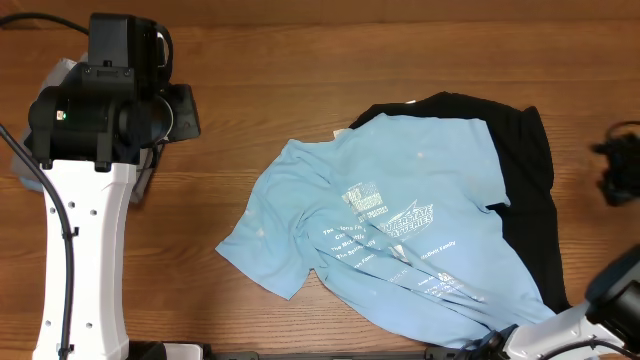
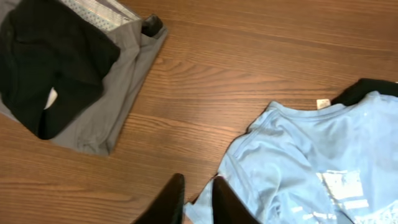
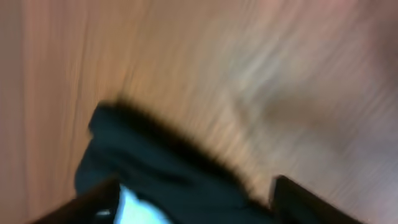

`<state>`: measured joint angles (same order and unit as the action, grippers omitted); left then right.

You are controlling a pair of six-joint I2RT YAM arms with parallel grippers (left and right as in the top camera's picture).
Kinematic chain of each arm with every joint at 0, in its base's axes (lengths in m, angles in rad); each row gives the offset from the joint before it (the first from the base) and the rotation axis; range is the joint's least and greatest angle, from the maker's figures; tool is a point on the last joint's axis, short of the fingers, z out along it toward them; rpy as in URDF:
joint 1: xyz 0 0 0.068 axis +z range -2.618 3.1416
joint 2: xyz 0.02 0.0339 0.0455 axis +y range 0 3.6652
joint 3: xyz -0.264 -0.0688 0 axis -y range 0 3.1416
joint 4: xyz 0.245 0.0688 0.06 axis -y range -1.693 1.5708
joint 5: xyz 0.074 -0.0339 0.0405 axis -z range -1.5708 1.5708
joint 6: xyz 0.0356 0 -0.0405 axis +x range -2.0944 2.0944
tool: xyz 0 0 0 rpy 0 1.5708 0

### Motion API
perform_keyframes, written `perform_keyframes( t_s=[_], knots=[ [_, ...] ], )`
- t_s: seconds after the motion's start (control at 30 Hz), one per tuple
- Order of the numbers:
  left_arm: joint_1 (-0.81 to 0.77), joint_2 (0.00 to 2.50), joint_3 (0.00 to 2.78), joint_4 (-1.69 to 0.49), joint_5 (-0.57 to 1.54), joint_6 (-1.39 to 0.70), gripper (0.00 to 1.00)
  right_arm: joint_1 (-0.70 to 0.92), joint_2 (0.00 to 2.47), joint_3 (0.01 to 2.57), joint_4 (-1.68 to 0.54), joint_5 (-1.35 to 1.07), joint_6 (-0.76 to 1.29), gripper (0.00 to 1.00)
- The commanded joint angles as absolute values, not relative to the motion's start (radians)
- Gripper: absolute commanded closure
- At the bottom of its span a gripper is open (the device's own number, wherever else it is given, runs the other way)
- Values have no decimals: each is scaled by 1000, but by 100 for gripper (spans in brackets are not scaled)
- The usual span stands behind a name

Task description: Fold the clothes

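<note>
A light-blue T-shirt [image 1: 390, 220] with white lettering lies crumpled right of the table's middle, over a black garment [image 1: 525, 190]. In the left wrist view the shirt [image 2: 311, 162] fills the lower right. My left gripper [image 2: 196, 200] hangs above its sleeve edge, its fingers a narrow gap apart with wood and blue cloth showing between them. Overhead, the left arm [image 1: 100, 110] hides that gripper. My right gripper [image 3: 199, 205] is open wide near the black garment [image 3: 168, 174], in a blurred view. Overhead it sits at the far right, beside the black garment.
A grey garment [image 2: 118, 93] with another black one [image 2: 50, 62] on top lies at the far left; overhead only a corner of it [image 1: 20, 165] peeks from behind the left arm. Bare wood [image 2: 249, 56] separates this pile from the shirt.
</note>
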<state>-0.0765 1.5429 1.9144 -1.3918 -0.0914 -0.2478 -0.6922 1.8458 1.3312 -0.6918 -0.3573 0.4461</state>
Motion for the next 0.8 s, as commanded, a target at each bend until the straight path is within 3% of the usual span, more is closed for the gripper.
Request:
perform_keyframes(
  t_s=[0.0, 0.2, 0.37, 0.43, 0.5, 0.63, 0.67, 0.7, 0.77],
  knots=[
    [-72, 1522, 1942, -1398, -31, -222, 74, -587, 1862, 1292, -627, -285, 337, 4],
    [-72, 1523, 1941, -1412, 81, -189, 57, -464, 1944, 1261, -461, -131, 202, 0],
    [-73, 1525, 1940, -1438, 126, -152, 50, -440, 2028, 1261, -439, -59, 156, 0],
    [-73, 1527, 1938, -1444, 125, -152, 49, -438, 2048, 1261, -453, -103, 156, 4],
    [-73, 1530, 1938, -1444, 124, -146, 48, -432, 2067, 1261, -470, -176, 156, 13],
    [-73, 1539, 1938, -1440, 125, -145, 47, -411, 2070, 1263, -488, -210, 156, 69],
    [-73, 1543, 1937, -1440, 125, -145, 47, -410, 2070, 1267, -491, -197, 160, 90],
    [-73, 1547, 1937, -1441, 128, -145, 47, -411, 2069, 1277, -506, -163, 196, 96],
    [-73, 1558, 1930, -1441, 141, -145, 47, -421, 2056, 1318, -548, -59, 299, 96]
  ],
)
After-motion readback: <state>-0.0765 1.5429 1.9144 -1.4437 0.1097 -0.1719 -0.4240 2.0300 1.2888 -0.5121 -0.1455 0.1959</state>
